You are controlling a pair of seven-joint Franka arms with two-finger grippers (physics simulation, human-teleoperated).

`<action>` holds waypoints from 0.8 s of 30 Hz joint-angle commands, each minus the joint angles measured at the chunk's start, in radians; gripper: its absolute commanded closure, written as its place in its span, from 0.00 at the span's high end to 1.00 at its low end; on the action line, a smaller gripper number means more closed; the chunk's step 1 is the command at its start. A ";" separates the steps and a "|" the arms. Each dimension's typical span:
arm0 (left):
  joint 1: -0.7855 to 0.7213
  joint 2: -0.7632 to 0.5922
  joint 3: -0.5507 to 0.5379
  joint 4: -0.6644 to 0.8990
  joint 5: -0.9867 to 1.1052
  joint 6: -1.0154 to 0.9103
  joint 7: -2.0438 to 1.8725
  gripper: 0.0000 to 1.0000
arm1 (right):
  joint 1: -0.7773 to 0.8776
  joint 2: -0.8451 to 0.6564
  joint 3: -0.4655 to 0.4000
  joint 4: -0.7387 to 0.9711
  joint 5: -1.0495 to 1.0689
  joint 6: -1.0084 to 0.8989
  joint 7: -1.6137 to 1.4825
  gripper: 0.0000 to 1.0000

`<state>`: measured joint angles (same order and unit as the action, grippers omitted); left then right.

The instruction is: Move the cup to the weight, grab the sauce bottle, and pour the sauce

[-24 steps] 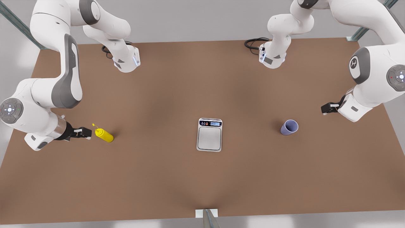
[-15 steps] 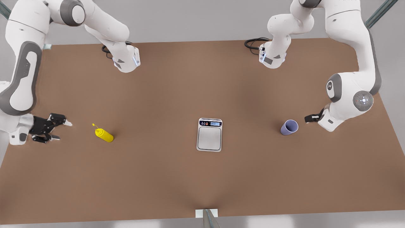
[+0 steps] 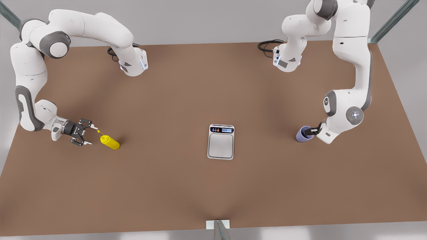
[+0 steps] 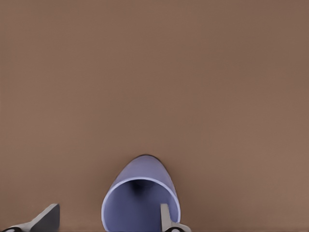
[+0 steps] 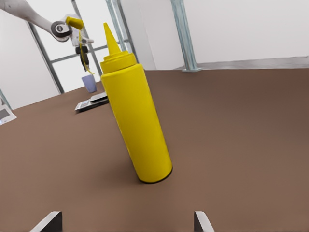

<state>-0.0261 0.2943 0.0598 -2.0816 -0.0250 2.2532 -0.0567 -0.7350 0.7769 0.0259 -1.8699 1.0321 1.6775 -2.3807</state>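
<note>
The lavender-blue cup (image 3: 304,134) stands on the brown table toward the front view's right. My left gripper (image 3: 314,129) is open at its rim. In the left wrist view one finger (image 4: 164,217) sits inside the cup (image 4: 140,193) mouth and the other finger (image 4: 47,219) is outside it. The yellow sauce bottle (image 3: 110,142) stands at the front view's left, its nozzle leaning toward my right gripper (image 3: 87,135), which is open just short of it. In the right wrist view the sauce bottle (image 5: 137,125) stands ahead of the spread fingertips (image 5: 200,221). The silver-grey weight (image 3: 221,141) lies at the table's middle.
Both arm bases (image 3: 132,65) are bolted at the table's far edge, each with a black cable (image 3: 267,45) beside it. A metal post (image 3: 218,229) rises at the near edge. Bare brown table (image 3: 166,180) lies between the weight and each object.
The left gripper came down and in to the cup's rim. The right gripper swung back from the table's edge to just short of the bottle's nozzle. Cup, bottle and weight stayed put.
</note>
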 commanded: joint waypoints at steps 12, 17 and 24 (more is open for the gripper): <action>0.009 0.075 0.005 0.002 -0.001 0.000 0.002 1.00 | 0.094 -0.018 0.029 -0.003 -0.004 0.001 -0.048 1.00; 0.009 0.106 0.005 0.008 -0.001 -0.003 0.000 0.55 | 0.132 -0.011 0.031 0.009 0.000 0.011 -0.048 1.00; 0.009 0.117 0.005 0.011 0.000 -0.006 0.000 0.31 | 0.178 -0.001 0.032 0.005 0.022 0.014 -0.049 1.00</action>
<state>-0.0169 0.4125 0.0644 -2.0709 -0.0253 2.2445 -0.0577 -0.5569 0.7776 0.0583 -1.8645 1.0552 1.6924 -2.4290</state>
